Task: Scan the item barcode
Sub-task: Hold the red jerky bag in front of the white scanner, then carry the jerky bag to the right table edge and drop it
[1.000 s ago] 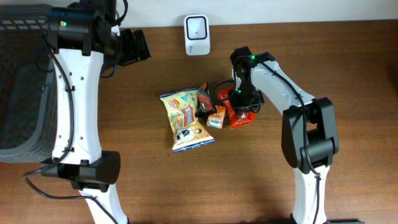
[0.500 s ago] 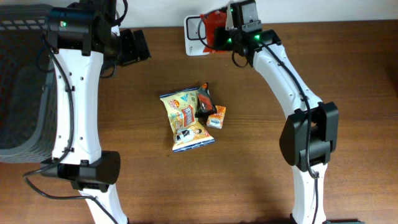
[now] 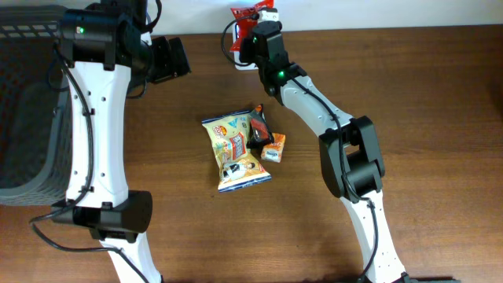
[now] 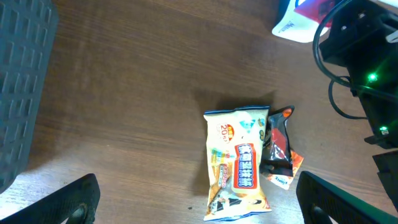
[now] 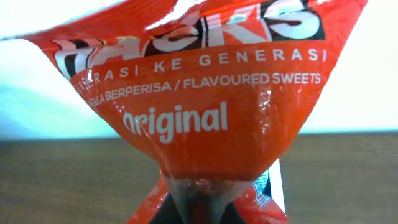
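Here, the right gripper [image 3: 259,27] is clamping a red sweet packet [image 3: 251,13] by its gathered middle and holding it just over the white scanner [image 4: 291,26], at the far edge of the brown table [image 3: 440,157]. The packet is fanning out wide from the pinch, with white lettering showing on the side facing the wrist camera. No barcode is showing in any view.

The packet is looking light, soft and crinkly, with a glossy film that is probably slippery. It is likely buckling rather than staying flat, so a printed code could be curling away from the scanner. The flat sealed edge seems the safest place to hold, since it leaves the printed faces uncovered.

The left gripper [image 3: 169,59] is hanging beside the scanner, on its left, with its fingers spread wide and nothing between them.

Well in front of the scanner, a yellow snack bag [image 3: 234,149], a dark wrapper [image 3: 259,126] and a small orange packet [image 3: 274,147] are lying together, touching. A grey basket [image 3: 27,110] is sitting right beside the left arm. Nothing is standing between packet and scanner, though the right arm is covering most of the scanner from above.
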### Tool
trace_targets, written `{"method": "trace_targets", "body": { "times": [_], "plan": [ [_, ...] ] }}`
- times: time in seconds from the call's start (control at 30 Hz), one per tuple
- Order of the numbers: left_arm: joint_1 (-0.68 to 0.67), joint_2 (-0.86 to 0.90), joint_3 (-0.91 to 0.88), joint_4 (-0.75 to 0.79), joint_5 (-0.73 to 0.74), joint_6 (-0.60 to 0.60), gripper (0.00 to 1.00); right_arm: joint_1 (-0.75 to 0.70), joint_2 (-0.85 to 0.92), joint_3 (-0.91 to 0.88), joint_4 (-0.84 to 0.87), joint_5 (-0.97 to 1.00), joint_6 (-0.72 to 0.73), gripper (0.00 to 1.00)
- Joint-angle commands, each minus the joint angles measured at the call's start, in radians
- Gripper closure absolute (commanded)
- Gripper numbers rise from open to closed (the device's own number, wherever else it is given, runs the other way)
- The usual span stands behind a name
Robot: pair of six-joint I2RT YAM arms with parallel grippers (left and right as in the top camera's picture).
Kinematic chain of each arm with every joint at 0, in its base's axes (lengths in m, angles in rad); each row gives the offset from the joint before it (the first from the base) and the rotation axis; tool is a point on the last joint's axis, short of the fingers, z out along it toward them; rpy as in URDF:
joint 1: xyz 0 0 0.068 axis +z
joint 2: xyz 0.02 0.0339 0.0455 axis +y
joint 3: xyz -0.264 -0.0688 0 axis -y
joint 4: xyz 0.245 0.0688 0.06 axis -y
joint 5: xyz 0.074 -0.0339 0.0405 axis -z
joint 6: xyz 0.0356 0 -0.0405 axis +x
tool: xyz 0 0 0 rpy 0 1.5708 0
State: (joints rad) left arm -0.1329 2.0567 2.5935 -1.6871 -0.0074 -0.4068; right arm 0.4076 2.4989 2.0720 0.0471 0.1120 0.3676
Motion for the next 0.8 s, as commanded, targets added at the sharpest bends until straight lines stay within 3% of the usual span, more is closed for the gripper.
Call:
{"method": "trace_targets", "body": {
  "times": [0.0,0.23,0.4,0.53,0.63,0.77],
  "plan": [
    [0.005,-0.021,0.003,-0.001,0.004,0.012,0.01,0.005,-0.002,0.013,0.053,0.032,0.008,0.96],
    [0.005,-0.021,0.003,-0.001,0.004,0.012,0.01,-0.048,-0.127,0.018,-0.003,0.047,0.009,0.96],
    [0.005,-0.021,0.003,-0.001,0.004,0.012,0.01,-0.28,-0.279,0.018,-0.465,0.221,0.009,0.96],
    [0.005,-0.021,0.003,-0.001,0.004,0.012,0.01,-0.5,-0.28,0.0,-0.797,0.261,0.009,0.96],
    [0.005,-0.021,0.003,-0.001,0.004,0.012,0.01,-0.642,-0.266,-0.025,-0.9,0.26,0.008,0.96],
    [0.005,-0.021,0.003,-0.001,0.004,0.012,0.01,-0.83,-0.251,-0.095,-0.895,0.256,0.008,0.96]
  ]
}}
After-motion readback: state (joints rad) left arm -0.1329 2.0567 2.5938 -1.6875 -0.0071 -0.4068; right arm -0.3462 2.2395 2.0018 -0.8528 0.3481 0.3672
